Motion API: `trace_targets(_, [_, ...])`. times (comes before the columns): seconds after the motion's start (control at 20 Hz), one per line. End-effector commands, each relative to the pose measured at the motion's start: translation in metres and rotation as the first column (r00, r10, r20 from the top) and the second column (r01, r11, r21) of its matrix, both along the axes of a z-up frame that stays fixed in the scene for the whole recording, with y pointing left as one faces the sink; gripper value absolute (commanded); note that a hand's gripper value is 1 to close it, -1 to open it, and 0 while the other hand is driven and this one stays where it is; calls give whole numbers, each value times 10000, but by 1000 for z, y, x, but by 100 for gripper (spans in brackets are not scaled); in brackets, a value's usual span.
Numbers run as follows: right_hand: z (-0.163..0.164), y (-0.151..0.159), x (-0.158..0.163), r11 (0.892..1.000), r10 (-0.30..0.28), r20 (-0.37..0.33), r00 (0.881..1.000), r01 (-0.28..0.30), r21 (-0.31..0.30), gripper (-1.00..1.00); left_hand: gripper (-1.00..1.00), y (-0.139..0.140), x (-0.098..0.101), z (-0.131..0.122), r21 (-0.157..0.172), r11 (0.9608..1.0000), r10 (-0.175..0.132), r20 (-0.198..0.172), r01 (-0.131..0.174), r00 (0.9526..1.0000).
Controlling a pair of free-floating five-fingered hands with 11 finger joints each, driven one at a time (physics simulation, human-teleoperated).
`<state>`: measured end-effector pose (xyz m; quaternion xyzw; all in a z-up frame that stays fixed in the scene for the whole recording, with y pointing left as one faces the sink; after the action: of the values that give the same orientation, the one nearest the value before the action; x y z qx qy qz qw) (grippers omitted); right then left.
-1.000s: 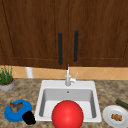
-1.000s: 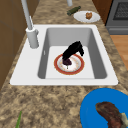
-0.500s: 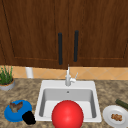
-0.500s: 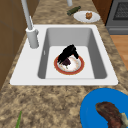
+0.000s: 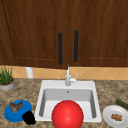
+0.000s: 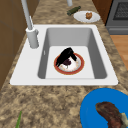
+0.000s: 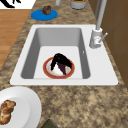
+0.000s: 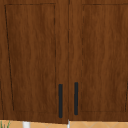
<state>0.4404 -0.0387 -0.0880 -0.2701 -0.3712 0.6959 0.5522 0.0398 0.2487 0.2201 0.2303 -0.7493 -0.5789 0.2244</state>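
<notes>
A bowl [image 5: 67, 115], red outside and white inside, sits on the floor of the white sink [image 5: 42, 86]. In the left side view the right hand [image 6: 66, 53] arches over the bowl [image 6: 80, 66], its fingers curled down onto the rim and inside. The right side view shows the same hand [image 7: 60, 60] over the bowl [image 7: 47, 71]. In the front view the left hand [image 5: 28, 117] hangs by the counter's front edge, beside a blue plate [image 5: 10, 116].
The faucet [image 5: 68, 78] stands behind the sink. The blue plate carries brown food [image 6: 110, 115]. A white plate [image 5: 110, 115] with a pastry lies at the right, next to a green vegetable [image 5: 122, 103]. A potted plant [image 5: 6, 80] stands far left. Closed cabinet doors [image 8: 67, 62] hang above.
The hand in the sink has sunk a little lower onto the bowl. The left hand has not moved.
</notes>
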Motion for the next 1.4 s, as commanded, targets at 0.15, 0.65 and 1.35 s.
trace_targets(0.15, [-25,-9,8,9987,394,-528,9978,-376,355,-100,0,0,0,0,0,10000,0,0,0,10000])
trace_targets(0.65, [-13,-14,-5,9916,310,3564,9338,-734,1062,100,0,0,0,0,0,10000,0,0,0,10000])
trace_targets(1.35, [77,-15,-6,9935,227,2582,9658,-506,1018,100,0,0,0,0,0,10000,0,0,0,10000])
